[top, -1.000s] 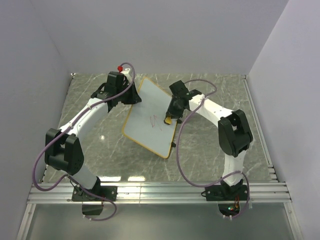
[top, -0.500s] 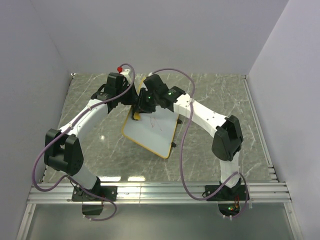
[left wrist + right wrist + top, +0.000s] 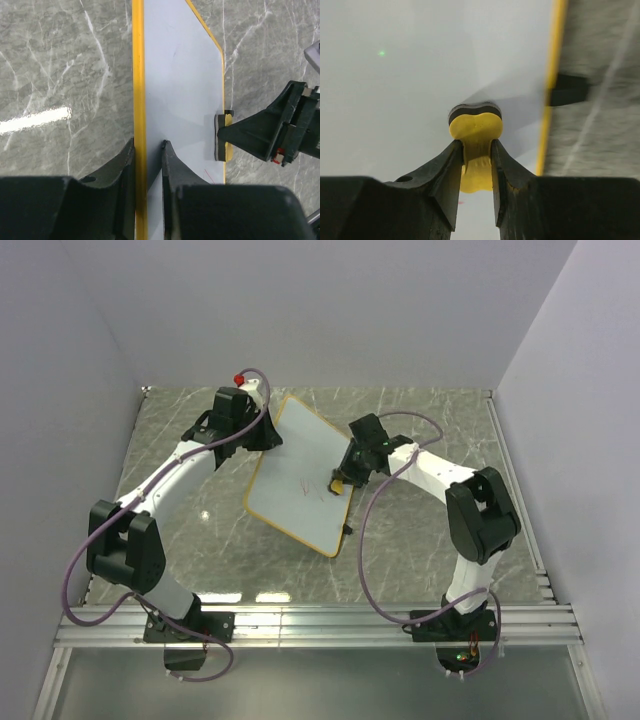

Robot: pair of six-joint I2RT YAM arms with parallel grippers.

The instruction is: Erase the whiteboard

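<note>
Your right gripper point(image 3: 340, 480) pinches the eraser point(image 3: 337, 484) at the whiteboard point(image 3: 300, 445) edge — faint scribble point(image 3: 306, 485) lies toward 9 o'clock; left gripper point(image 3: 148, 146) clamps the whiteboard.

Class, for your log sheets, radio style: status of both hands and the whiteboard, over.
Left hand shut on whiteboard frame. Right hand shut on eraser, eraser against board near its edge. Faint red marks on board. No obstruction seen.

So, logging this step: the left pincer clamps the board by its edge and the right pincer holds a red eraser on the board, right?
No: the eraser is yellow, not red, as the right wrist view shows. The left pincer does clamp the board by its edge, and the right pincer does hold the eraser on the board.
</note>
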